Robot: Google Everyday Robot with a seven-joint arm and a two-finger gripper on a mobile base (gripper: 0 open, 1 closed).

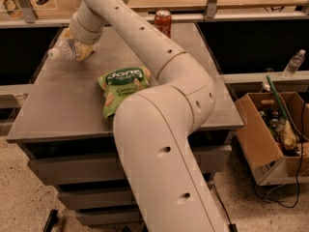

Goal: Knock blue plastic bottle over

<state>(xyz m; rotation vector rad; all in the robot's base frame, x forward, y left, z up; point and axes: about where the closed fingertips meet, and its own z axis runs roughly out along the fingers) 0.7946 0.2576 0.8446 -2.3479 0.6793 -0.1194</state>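
The blue plastic bottle [63,50], clear with a white cap, lies tilted almost flat at the far left of the grey table [63,110], cap pointing left. My gripper [78,43] is right against the bottle's body from the right and above, at the end of the white arm that reaches across the table. The gripper hides the bottle's base and most of its label. I cannot tell whether the bottle rests on the table or hangs from the gripper.
A green chip bag [121,87] lies mid-table beside my arm. A red Coca-Cola can [162,22] stands at the back edge. Right of the table, a cardboard box [273,139] of clutter sits on the floor and another clear bottle [294,64] stands on a ledge.
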